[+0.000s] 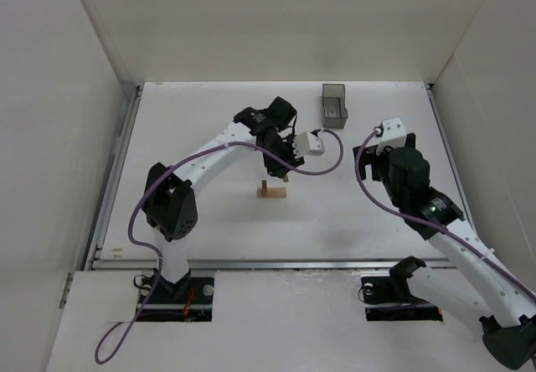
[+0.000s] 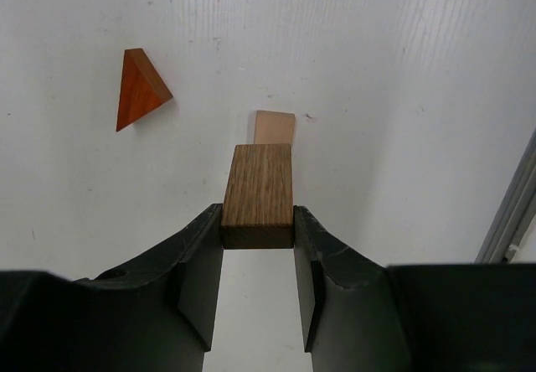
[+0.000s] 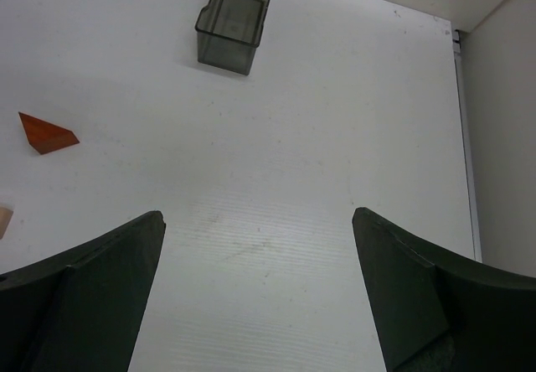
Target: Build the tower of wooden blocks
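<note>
Near the middle of the table [image 1: 209, 229], somewhat toward its far edge: the left gripper [image 2: 258, 225], jaws clamped on the sides of a dark brown wood block [image 2: 260, 183], which projected forward from between the fingers. Just beyond the held block's tip, on the table: one pale tan block [image 2: 275, 126], lying flat. Whether the two touched could not be told. To one side of these, apart from both: one orange triangular roof piece [image 2: 138, 87], loose on the table. Step judged in hand: carrying the dark block to the pale one, tower barely begun, roof piece not yet placed. Next move would call for squaring the dark block over the pale one, lowering it flat, and opening the jaws without nudging the base. Toward the far edge, right of centre: a translucent dark grey bin [image 1: 335, 104], well apart from the blocks. Toward the right edge: the right gripper [image 3: 258, 217], jaws spread wide, holding nothing, over bare table. Room around the blocks appeared ample on all sides.
</note>
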